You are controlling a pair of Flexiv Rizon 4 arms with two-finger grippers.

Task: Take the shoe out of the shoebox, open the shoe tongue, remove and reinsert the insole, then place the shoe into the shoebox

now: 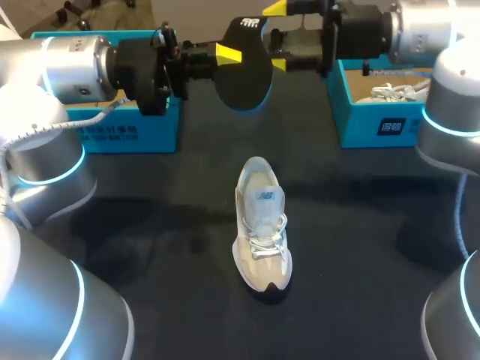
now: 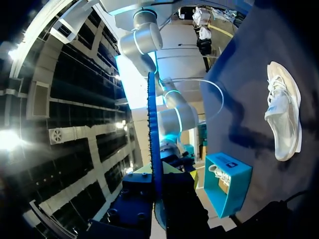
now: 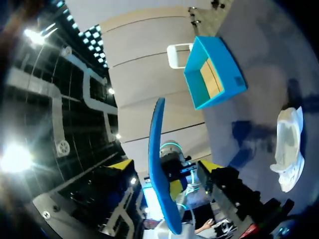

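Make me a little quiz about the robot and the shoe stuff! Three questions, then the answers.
1. True or false: the shoe is inside a shoebox.
2. Which thing is held up in the air between the two arms? A) a sock B) the insole C) a lace
3. Fill in the gap: the right shoebox has another ____ in it.

Key:
1. False. It stands on the table, out in the open.
2. B. The left gripper has its fingers shut on it.
3. Shoe. A second shoe with white laces lies in that box.
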